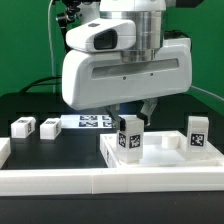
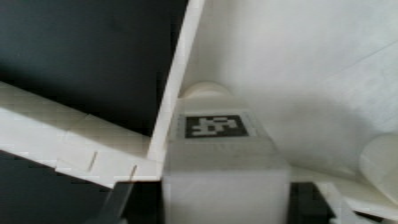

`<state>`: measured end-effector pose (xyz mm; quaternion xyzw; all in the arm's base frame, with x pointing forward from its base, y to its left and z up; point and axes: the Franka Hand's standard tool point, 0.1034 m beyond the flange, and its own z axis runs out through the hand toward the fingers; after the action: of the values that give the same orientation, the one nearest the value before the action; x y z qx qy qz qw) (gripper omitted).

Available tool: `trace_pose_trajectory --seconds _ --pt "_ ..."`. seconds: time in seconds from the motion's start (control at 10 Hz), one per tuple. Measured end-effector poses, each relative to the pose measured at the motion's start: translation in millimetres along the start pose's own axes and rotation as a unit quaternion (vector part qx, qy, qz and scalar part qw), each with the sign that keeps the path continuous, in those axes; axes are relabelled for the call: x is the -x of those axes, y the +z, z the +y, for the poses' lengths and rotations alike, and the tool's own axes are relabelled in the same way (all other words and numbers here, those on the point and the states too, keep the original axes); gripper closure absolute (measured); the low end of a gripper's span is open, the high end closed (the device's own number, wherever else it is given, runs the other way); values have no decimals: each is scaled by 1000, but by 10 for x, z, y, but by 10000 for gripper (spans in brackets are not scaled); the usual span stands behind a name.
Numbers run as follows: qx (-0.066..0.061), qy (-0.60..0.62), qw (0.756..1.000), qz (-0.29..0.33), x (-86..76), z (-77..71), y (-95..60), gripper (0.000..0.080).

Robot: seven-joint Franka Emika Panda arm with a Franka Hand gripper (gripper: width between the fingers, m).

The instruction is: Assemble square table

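Gripper (image 1: 131, 120) fingers look clamped on an upright tagged leg (image 1: 128, 137) at a corner of the tabletop (image 1: 165, 160). Second leg (image 1: 196, 133) stands on the tabletop's far side.

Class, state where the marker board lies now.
In the exterior view, the marker board lies flat on the table, between a loose leg on the exterior view's left and the tabletop.
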<state>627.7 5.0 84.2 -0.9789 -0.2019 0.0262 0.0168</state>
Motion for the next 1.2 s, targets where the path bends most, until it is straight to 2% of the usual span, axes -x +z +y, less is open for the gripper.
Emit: trace_pose_trajectory --seconds 0.3,0.5,0.6,0.8,1.0,1.1,1.2 --pt "3 95 995 7 -2 50 -7 509" --pt "9 190 981 25 21 67 2 509" --pt "5 231 973 31 27 75 4 509" --pt "-1 315 948 42 18 94 7 509" --pt "-5 436 899 48 1 67 9 509" --pt "-5 441 896 48 -1 66 8 509" --pt "-9 477 877 48 -4 60 9 509"
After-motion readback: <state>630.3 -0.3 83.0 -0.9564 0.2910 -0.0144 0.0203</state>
